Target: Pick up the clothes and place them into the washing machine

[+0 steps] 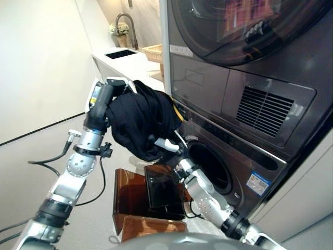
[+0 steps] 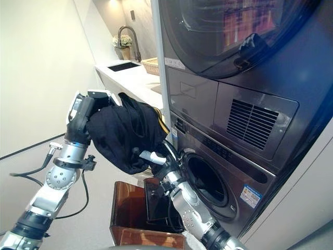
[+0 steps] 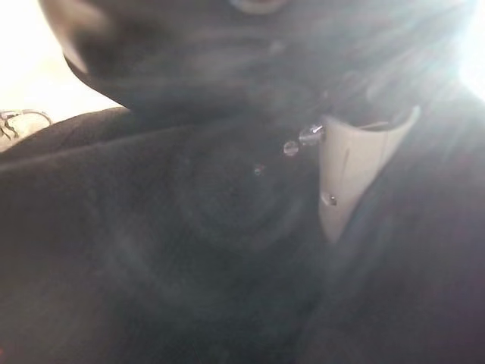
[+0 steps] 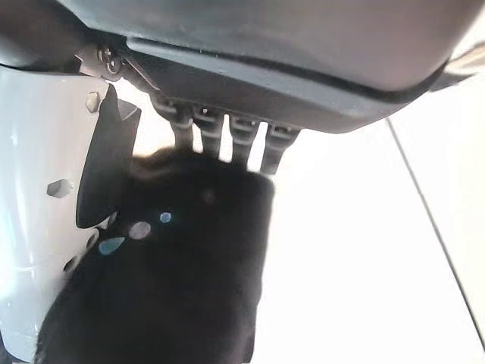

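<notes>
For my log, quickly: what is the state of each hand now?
Left hand: buried in the black clothes; closed on them.
Right hand: fingers hidden under the black clothes; cannot be told.

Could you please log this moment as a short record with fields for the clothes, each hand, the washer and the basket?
clothes: black garment, bunched and lifted, just left of the washer opening
left hand: raised, buried in the garment, fingers hidden
right hand: under the garment, white thumb showing against the cloth
washing machine: lower unit, round opening open, garment not yet inside
basket: brown box on the floor below the arms
</notes>
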Robot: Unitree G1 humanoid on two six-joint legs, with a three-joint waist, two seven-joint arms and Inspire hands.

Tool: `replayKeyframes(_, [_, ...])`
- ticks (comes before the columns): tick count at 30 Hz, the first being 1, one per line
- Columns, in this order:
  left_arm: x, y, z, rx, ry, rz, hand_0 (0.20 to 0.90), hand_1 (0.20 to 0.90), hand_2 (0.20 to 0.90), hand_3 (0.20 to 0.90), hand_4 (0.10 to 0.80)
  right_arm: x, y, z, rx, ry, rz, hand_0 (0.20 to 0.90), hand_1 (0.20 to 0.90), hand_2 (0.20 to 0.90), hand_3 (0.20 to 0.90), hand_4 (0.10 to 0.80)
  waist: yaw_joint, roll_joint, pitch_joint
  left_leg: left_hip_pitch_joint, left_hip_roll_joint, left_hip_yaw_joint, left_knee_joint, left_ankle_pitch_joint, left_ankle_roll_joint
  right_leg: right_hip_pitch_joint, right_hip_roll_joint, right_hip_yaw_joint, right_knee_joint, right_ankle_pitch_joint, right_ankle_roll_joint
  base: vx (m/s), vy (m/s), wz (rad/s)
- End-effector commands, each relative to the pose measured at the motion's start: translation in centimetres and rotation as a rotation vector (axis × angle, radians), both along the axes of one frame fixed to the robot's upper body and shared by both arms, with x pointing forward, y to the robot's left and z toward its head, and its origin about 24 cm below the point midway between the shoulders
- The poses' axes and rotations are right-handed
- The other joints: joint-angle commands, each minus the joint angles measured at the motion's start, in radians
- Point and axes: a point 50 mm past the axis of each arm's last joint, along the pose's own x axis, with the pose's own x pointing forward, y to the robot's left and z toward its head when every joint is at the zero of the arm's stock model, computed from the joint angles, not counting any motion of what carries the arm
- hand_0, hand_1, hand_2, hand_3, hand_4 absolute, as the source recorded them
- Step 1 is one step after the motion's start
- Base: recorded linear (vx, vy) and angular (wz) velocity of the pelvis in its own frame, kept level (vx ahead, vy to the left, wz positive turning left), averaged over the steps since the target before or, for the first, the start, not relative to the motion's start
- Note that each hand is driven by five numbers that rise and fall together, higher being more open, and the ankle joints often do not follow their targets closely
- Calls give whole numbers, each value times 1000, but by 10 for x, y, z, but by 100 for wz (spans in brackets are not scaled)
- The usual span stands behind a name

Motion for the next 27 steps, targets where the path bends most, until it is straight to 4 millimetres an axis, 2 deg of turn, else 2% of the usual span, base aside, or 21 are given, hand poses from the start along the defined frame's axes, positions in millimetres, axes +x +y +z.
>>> replayKeyframes(1, [17, 9, 77, -135, -339, 34, 200, 200, 200, 200, 300, 11, 25, 24, 186, -75, -22, 900, 900, 900, 900, 800, -18, -59, -49, -6, -39, 28, 2, -70, -20, 104, -45, 0, -358, 197, 63, 0, 0, 0])
replayKeyframes(5, [18, 9, 78, -163, -343, 34, 200, 200, 200, 200, 300, 10, 26, 18, 222, -30, -27, 900, 900, 900, 900, 800, -17, -57, -48, -7, -40, 28, 2, -69, -20, 104, -45, -1, -359, 198, 63, 0, 0, 0])
replayKeyframes(9, [20, 4, 74, -188, -321, 10, 200, 200, 200, 200, 300, 7, 33, 24, 282, -46, 17, 900, 900, 900, 900, 800, -17, -57, -47, -8, -39, 27, 2, -68, -20, 105, -44, -2, -360, 197, 62, 0, 0, 0])
replayKeyframes(16, [22, -10, 53, -283, -232, -49, 200, 200, 200, 200, 300, 6, 47, 48, 385, -117, 83, 900, 900, 900, 900, 800, -15, -59, -45, -11, -41, 28, 2, -68, -19, 102, -44, -1, -359, 197, 61, 0, 0, 0])
replayKeyframes(19, [21, -11, 52, -293, -225, -55, 200, 200, 200, 200, 300, 5, 49, 52, 402, -131, 95, 900, 900, 900, 900, 800, -15, -59, -45, -11, -40, 29, 3, -68, -19, 101, -44, -1, -360, 197, 61, 0, 0, 0])
replayKeyframes(21, [21, -16, 45, -320, -194, -70, 200, 200, 200, 200, 300, 5, 55, 66, 446, -176, 122, 900, 900, 900, 900, 800, -14, -59, -43, -14, -41, 29, 4, -68, -18, 99, -44, -1, -360, 197, 62, 0, 0, 0])
replayKeyframes(27, [22, -14, 38, -332, -160, -61, 200, 200, 200, 200, 300, 3, 58, 78, 485, -216, 148, 900, 900, 900, 900, 800, -13, -59, -42, -13, -40, 29, 5, -68, -19, 98, -43, 0, -358, 195, 60, 0, 0, 0])
